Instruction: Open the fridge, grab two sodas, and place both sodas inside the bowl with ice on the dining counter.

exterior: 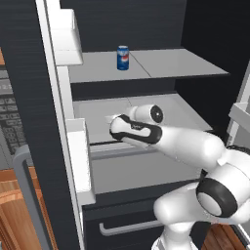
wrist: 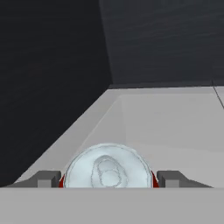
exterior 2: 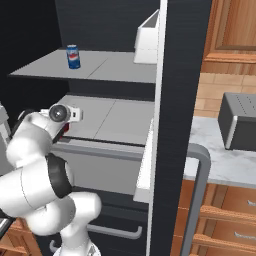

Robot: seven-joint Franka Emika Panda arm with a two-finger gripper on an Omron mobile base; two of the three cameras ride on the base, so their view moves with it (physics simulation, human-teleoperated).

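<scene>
The fridge [exterior: 146,29] stands open, both doors swung wide. A blue can [exterior: 123,57] sits upright on the upper grey shelf [exterior: 161,63], towards the left. The white arm reaches in over the lower shelf [wrist: 175,127]. There the claw [wrist: 108,177] has its two fingers [wrist: 46,178] set either side of the red can [wrist: 108,168], silver top facing the hand. I cannot tell whether they press it or just flank it.
</scene>
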